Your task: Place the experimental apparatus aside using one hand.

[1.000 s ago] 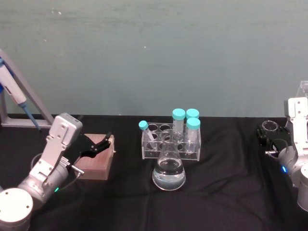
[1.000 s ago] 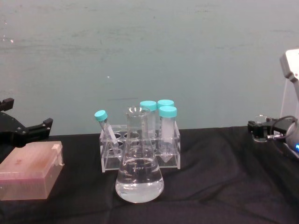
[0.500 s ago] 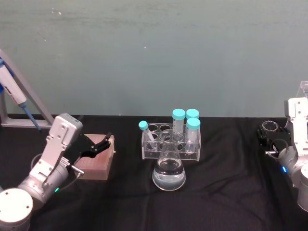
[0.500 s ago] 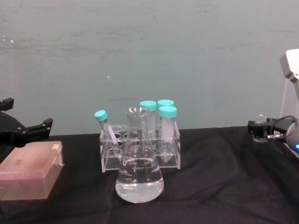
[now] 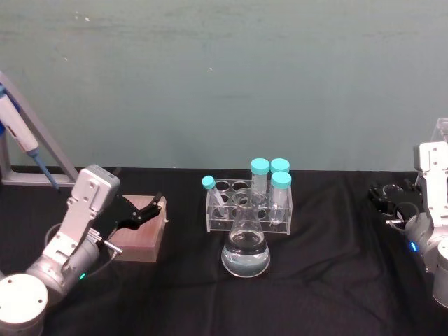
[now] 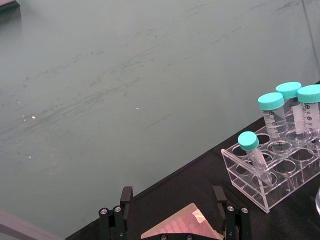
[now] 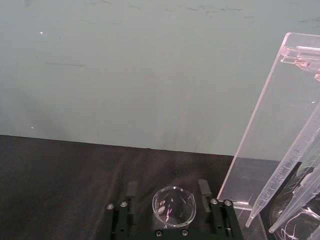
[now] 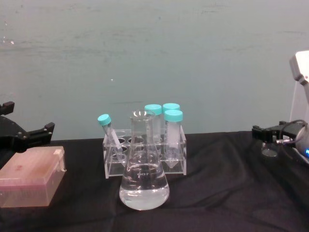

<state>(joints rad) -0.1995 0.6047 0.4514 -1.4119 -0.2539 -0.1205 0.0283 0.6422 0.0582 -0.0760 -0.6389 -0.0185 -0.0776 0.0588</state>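
- Flask (image 5: pixel 246 252): conical, holding clear liquid, upright on the black counter (image 5: pixel 329 287). All other places are given from it.
- Tube rack (image 5: pixel 249 208): clear, just behind the flask. It holds four teal-capped tubes (image 5: pixel 260 166), one of them leaning.
- Right hand (image 7: pixel 167 194): far right of the flask, low over the counter. The wrist is level and the hand points toward the back wall. The fingers (image 7: pixel 204 190) are spread wide, one on each side of the beaker, with a gap showing.
- Beaker (image 7: pixel 173 206): small, clear, upright, far right of the flask, between the right hand's fingers.
- Stand (image 7: pixel 260 145): clear acrylic, carrying pipettes (image 7: pixel 292 170), farther right of the flask than the beaker.
- Left hand (image 5: pixel 148 208): well left of the flask, with the forearm slanting up toward it. The fingers are wide apart and empty, above a pink box (image 5: pixel 140 238).
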